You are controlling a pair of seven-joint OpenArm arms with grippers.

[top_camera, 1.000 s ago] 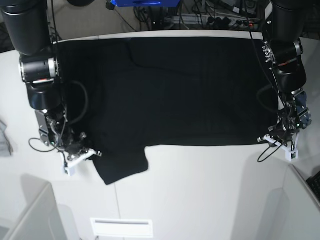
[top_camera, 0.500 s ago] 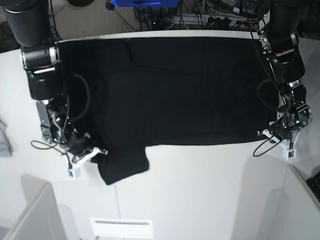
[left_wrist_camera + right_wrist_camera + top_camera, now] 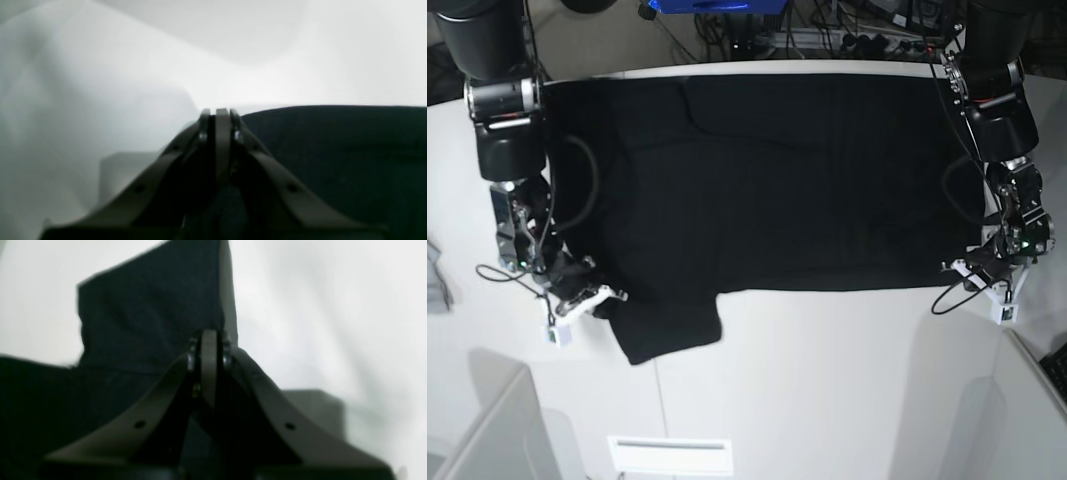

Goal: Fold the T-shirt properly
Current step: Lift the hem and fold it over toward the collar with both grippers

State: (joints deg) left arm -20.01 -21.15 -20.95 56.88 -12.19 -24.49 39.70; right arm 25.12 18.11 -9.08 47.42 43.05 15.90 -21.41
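Observation:
The black T-shirt [image 3: 787, 180] lies spread flat on the white table [image 3: 827, 380], plain side up, with one sleeve [image 3: 672, 335] sticking out toward the front. My left gripper [image 3: 972, 268] is at the shirt's front corner on the base view's right. In the left wrist view its jaws [image 3: 218, 113] are closed at the cloth's edge [image 3: 333, 150]. My right gripper [image 3: 609, 297] is at the sleeve's outer side. In the right wrist view its jaws [image 3: 209, 335] are closed, with dark cloth between them and the sleeve [image 3: 150, 306] beyond.
A white slotted plate [image 3: 670, 455] sits at the table's front edge. Grey bin walls stand at the front left [image 3: 477, 430] and front right [image 3: 1037, 400]. Cables and gear [image 3: 827, 30] lie behind the table.
The right gripper and the sleeve have shifted slightly to the base view's left and back. Both grippers have risen slightly; the left gripper stays at the shirt's corner.

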